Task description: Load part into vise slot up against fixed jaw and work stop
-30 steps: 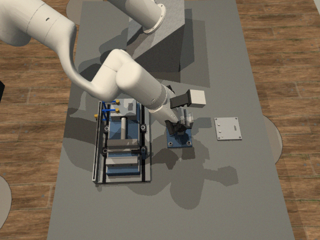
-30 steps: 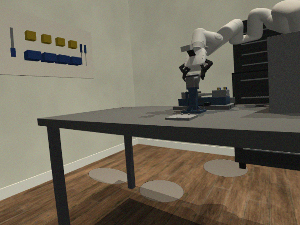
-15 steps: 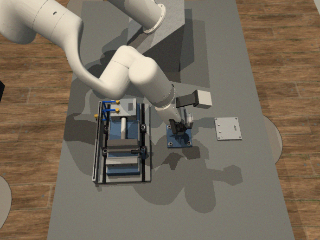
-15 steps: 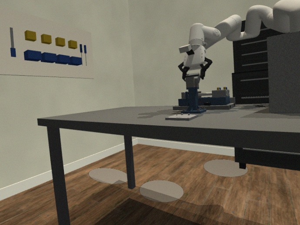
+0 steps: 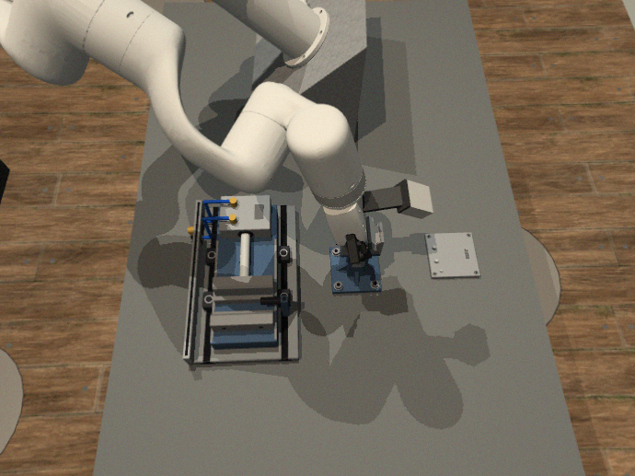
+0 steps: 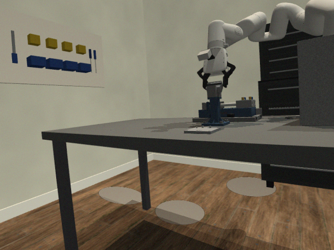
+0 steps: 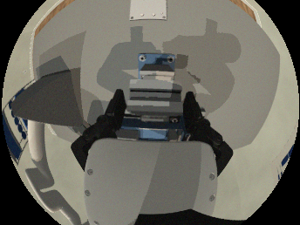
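Observation:
The part (image 6: 214,88), a grey block, lies in the blue V-block (image 5: 355,272) on its post near the table's middle; it also shows in the wrist view (image 7: 154,96). My gripper (image 6: 215,82) points straight down over it, open, with one black finger on each side of the block's top (image 7: 153,109). The arm hides most of the part in the overhead view. The infeed plate (image 5: 451,254) to the right carries nothing. The vise (image 5: 243,285) stands open to the left, with the fixed jaw (image 5: 242,319) at the front and the work stop (image 5: 272,301) pointing in from the right.
The air cylinder (image 5: 244,250) with blue hoses sits at the vise's back. A tall grey box (image 5: 317,31) stands behind the arm. A dark cabinet (image 6: 278,74) is beyond the table.

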`<state>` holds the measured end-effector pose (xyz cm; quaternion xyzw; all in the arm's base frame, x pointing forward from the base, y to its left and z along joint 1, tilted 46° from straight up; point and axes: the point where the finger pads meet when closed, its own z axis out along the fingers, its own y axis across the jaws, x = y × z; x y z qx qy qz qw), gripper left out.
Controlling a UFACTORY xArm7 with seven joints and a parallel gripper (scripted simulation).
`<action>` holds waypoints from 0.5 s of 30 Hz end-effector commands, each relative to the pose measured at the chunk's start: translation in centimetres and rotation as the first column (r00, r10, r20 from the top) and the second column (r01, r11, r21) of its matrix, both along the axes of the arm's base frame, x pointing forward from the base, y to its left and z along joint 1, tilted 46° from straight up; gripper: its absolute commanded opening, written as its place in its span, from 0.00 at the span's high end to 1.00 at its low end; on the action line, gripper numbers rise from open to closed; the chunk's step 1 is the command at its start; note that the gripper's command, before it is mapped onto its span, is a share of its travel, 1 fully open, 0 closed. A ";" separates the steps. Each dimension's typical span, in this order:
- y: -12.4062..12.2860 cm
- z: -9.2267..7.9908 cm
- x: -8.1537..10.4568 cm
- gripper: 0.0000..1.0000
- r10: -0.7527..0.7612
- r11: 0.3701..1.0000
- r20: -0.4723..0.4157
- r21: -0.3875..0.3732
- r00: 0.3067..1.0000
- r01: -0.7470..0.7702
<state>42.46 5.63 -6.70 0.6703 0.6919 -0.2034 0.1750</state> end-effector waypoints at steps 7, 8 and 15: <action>0.3 0.0 0.1 0.11 0.008 0.994 0.004 -0.112 1.000 -0.008; 0.4 0.0 0.1 0.11 0.009 0.992 0.004 -0.123 1.000 -0.008; 0.4 -0.1 0.1 0.11 0.012 0.983 0.005 -0.181 1.000 -0.011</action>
